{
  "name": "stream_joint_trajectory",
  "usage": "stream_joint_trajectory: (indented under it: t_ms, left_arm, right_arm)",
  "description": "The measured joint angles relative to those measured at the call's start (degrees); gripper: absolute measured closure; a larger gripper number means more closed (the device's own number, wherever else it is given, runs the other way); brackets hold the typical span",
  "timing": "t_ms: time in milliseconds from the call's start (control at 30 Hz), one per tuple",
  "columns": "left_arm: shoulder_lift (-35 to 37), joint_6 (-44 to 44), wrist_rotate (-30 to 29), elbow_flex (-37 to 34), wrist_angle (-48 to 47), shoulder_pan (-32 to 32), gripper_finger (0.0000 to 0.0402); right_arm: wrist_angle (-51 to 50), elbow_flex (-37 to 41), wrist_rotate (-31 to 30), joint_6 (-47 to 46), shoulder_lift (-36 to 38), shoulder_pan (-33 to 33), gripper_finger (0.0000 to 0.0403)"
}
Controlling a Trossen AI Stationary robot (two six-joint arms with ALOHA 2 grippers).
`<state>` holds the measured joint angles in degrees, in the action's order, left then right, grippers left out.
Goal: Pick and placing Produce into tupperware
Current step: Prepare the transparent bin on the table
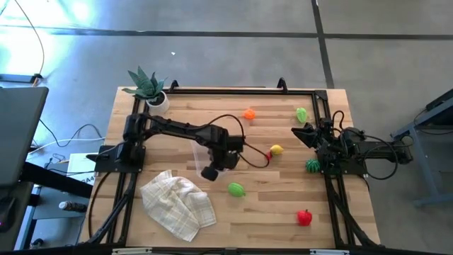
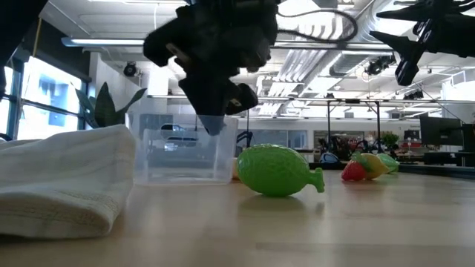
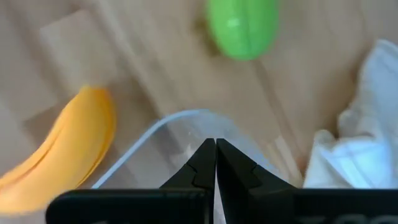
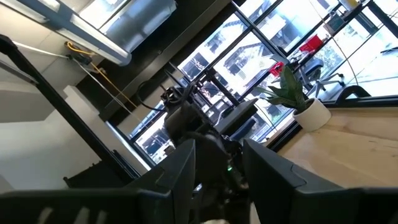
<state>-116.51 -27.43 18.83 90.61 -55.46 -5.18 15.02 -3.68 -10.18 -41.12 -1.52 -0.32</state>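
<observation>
Both arms are dark, jointed and tube-like. The left arm [image 1: 180,129] trails a thin black cable. The left gripper [image 3: 215,163] has black, tapered fingers.

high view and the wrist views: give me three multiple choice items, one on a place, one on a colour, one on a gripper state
1. Where does the white checked cloth lie on the wooden table?
A. near the front edge, on the left arm's side
B. beside the potted spiky plant
C. under the right arm

2. What colour is the small round plastic fruit near the table's far edge?
A. blue
B. orange
C. white

3. How are the left gripper's fingers?
A. wide open
B. shut on the cloth
C. closed together over the clear plastic tub's rim

Answers:
1 A, the high view shows the cloth below the left arm near the front edge.
2 B, it shows orange in the high view.
3 C, the left wrist view shows the fingertips meeting above the tub's edge.
</observation>
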Motion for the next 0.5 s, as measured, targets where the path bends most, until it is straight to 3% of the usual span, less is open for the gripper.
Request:
stream_joint_trajectory:
  t_ms: [500]
  left_arm:
    - [0.0,-7.58,1.17,0.0,-0.4,4.6,0.0399]
  right_arm:
    - [-0.25,0.0,0.18,0.0,0.0,0.01,0.0277]
